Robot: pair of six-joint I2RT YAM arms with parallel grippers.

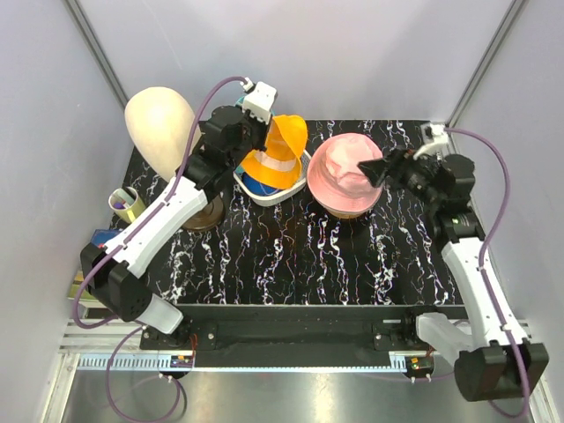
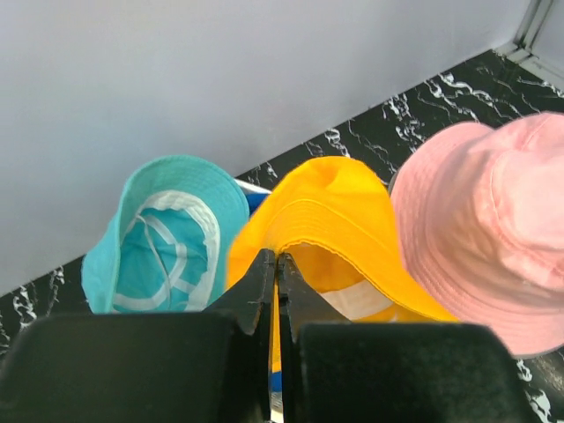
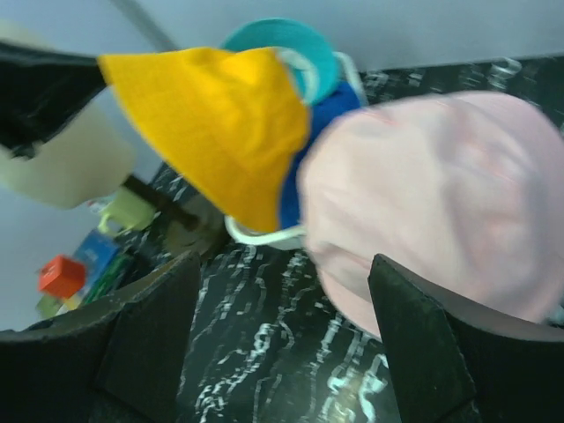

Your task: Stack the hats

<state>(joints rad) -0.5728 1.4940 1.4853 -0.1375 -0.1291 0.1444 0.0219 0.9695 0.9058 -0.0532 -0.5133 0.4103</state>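
My left gripper (image 1: 264,144) (image 2: 276,261) is shut on the brim of the orange-yellow hat (image 1: 280,152) (image 2: 339,211) (image 3: 220,123), which hangs lifted over the white basket (image 1: 275,196) (image 3: 263,236). A teal hat (image 2: 163,233) (image 3: 284,40) lies brim-up behind it, and a royal-blue hat (image 3: 310,163) (image 1: 251,183) sits in the basket under it. The pink hat (image 1: 346,173) (image 2: 489,220) (image 3: 441,189) rests crown-up on a tan stand to the right. My right gripper (image 1: 377,169) (image 3: 286,339) stands open at the pink hat's right side, with only its edge between the fingers.
A cream mannequin head (image 1: 159,126) (image 3: 62,167) stands at the back left on a brown base (image 1: 208,213). A yellow-green roll (image 1: 124,204) and a blue box (image 1: 102,236) lie at the left table edge. Grey walls close in behind and at both sides.
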